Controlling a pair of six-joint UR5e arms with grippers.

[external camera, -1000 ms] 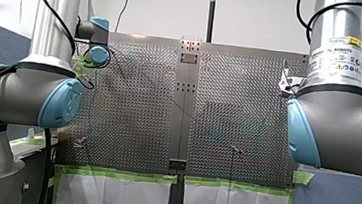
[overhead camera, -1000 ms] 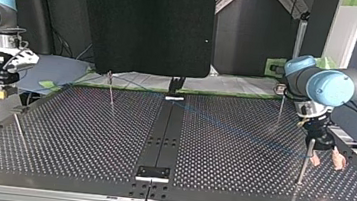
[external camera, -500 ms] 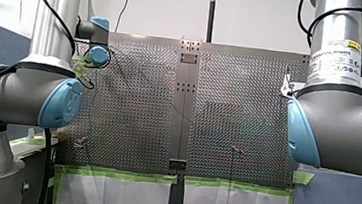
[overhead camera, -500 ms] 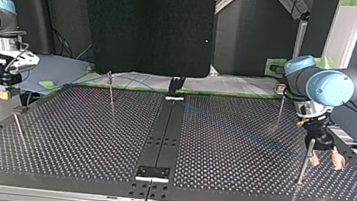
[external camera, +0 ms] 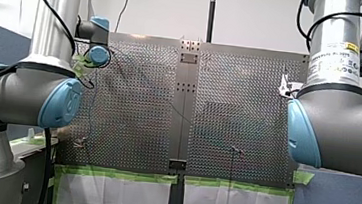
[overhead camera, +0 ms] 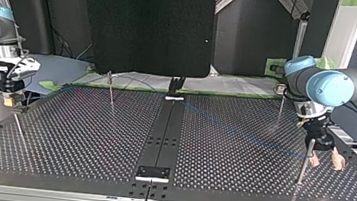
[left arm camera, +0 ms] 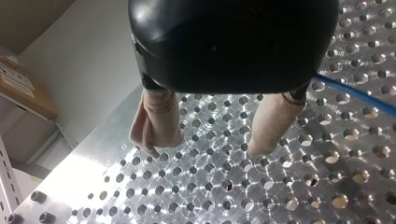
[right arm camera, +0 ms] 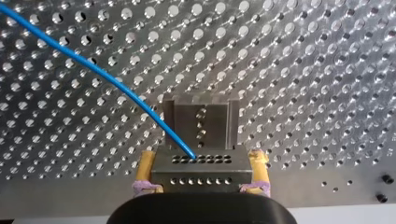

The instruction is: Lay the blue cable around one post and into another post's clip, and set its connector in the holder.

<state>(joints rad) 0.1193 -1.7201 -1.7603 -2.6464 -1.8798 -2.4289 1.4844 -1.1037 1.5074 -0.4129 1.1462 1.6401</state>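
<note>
**Holder dead ahead**

My right gripper (right arm camera: 201, 159) is clamped on the connector (right arm camera: 201, 176), yellow pads (right arm camera: 147, 163) on its short ends, so its long axis lies crosswise, matching the width of the holder (right arm camera: 201, 119). The holder sits straight ahead, just beyond the connector (touching or not, I cannot tell). The blue cable (right arm camera: 93, 70) leaves the connector and runs off past one side of the holder. My left gripper (left arm camera: 210, 148), far from the holder, hangs spread and empty.

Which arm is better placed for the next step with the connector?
Right, probably: my right tool grips the connector, with the blue cable running from it. My left tool is open and empty, far across the table.
</note>
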